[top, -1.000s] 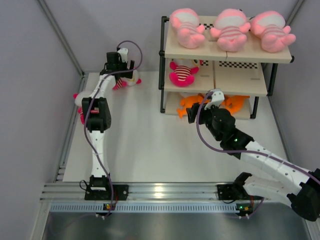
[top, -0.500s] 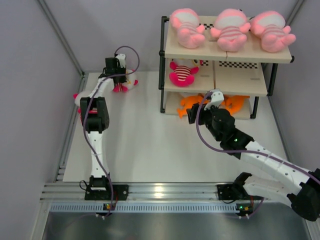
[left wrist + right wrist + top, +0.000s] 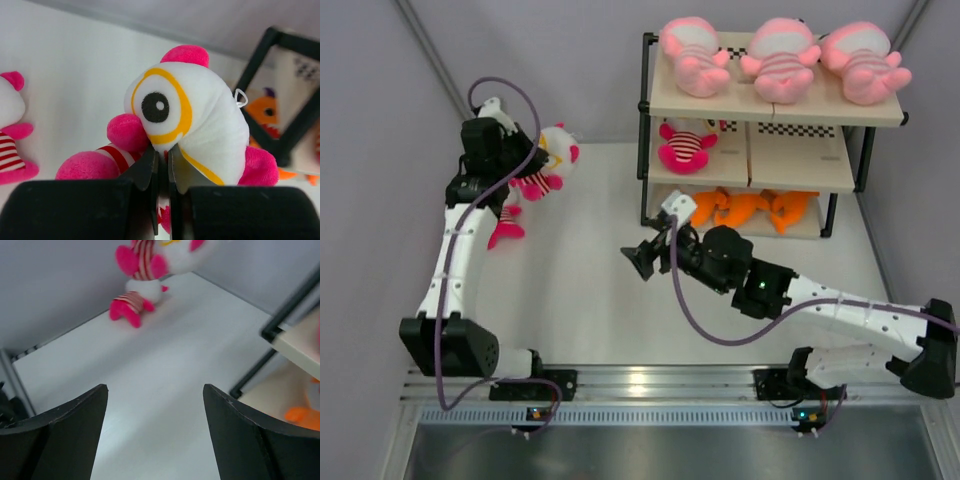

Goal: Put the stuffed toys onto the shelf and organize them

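Left wrist and top external show left end effector point(image 3: 161, 152) pinching hot-pink toy point(image 3: 200, 120)

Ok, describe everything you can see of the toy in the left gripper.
The hot-pink plush toy has a white head, a yellow-ringed black eye, pink nose and ear, red-and-white striped belly and pink limbs, all soft fabric. The left gripper is shut on it under the face; it seems lifted off the table, left of the shelf.
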Motion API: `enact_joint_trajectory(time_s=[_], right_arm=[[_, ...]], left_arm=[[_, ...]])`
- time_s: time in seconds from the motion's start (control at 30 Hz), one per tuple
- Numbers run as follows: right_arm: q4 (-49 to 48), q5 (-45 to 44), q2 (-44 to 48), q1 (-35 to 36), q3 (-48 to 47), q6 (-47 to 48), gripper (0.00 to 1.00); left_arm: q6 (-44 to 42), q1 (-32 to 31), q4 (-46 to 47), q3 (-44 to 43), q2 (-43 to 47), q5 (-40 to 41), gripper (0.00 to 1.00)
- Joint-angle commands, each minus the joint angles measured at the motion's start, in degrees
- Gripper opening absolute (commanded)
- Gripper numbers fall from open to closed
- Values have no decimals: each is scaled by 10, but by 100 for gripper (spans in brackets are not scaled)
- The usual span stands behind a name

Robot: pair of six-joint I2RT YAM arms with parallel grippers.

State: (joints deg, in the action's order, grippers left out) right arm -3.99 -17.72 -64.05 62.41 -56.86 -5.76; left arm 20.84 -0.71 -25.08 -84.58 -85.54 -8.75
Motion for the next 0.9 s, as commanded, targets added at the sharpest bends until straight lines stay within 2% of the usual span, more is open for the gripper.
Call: enact_joint_trajectory(time_s=[0.0,0.03,0.13,0.3,0.4,0.63,0.87], right_arm=[[-72,148,-44,63,-37,128,77],[-95,166,-52,74,-37,184,77],[-179,204,-86,101,-53,244,78],[-247,226,-159,107,-115,282,77],[-265,244,-201,119,-151,312,75],[-256,223,-273,141,-225,347,73],[-233,156,-341,148,-287,349,71]], left_arm=[[83,4,-93,12,94,0,0],[93,3,-112,13,109,1,0],[109,3,-163,11,171,8,0],[122,3,-238,-23,244,19,0],[137,3,-260,-26,266,0,0],[169,3,-270,-42,274,-14,0],[186,3,-269,-50,273,-30,0]])
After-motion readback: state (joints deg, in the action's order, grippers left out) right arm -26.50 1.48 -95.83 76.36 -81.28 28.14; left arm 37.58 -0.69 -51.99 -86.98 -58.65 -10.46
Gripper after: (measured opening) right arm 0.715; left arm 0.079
